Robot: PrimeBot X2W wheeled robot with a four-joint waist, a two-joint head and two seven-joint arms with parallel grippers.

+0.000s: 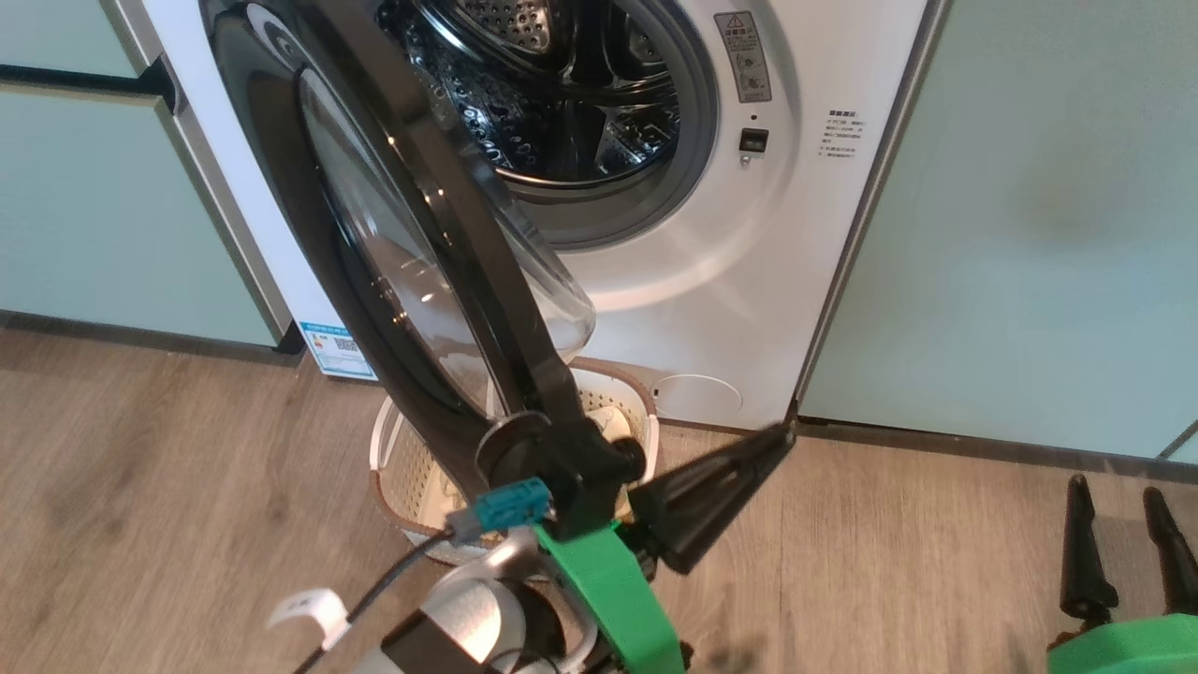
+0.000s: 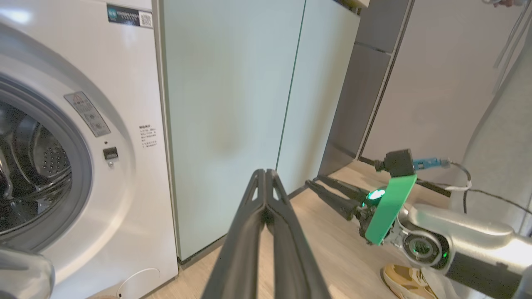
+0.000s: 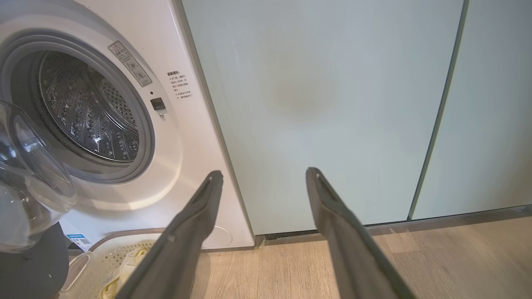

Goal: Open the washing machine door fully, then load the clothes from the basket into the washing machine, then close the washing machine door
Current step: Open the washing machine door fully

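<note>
The white washing machine [image 1: 749, 281] stands between mint cabinets, its steel drum [image 1: 562, 94] exposed. The glossy black washing machine door [image 1: 374, 234] with its clear glass bowl [image 3: 25, 166] hangs partly open, swung out toward me. The cream basket [image 1: 421, 468] sits on the floor under the door's lower edge, with pale clothes [image 3: 124, 265] inside. My left gripper [image 1: 781, 432] is shut on nothing, pointing right just past the door's bottom edge, low in front of the machine. My right gripper [image 1: 1123, 543] stands open and empty over the floor at the lower right, and its fingers point at the cabinet [image 3: 332, 104].
Mint green cabinets [image 1: 1029, 234] flank the machine on both sides. Wooden floor [image 1: 187, 515] runs in front. The right arm's gripper [image 2: 314, 182] shows beside the left one. A tan shoe [image 2: 407, 282] lies on the floor near the right arm.
</note>
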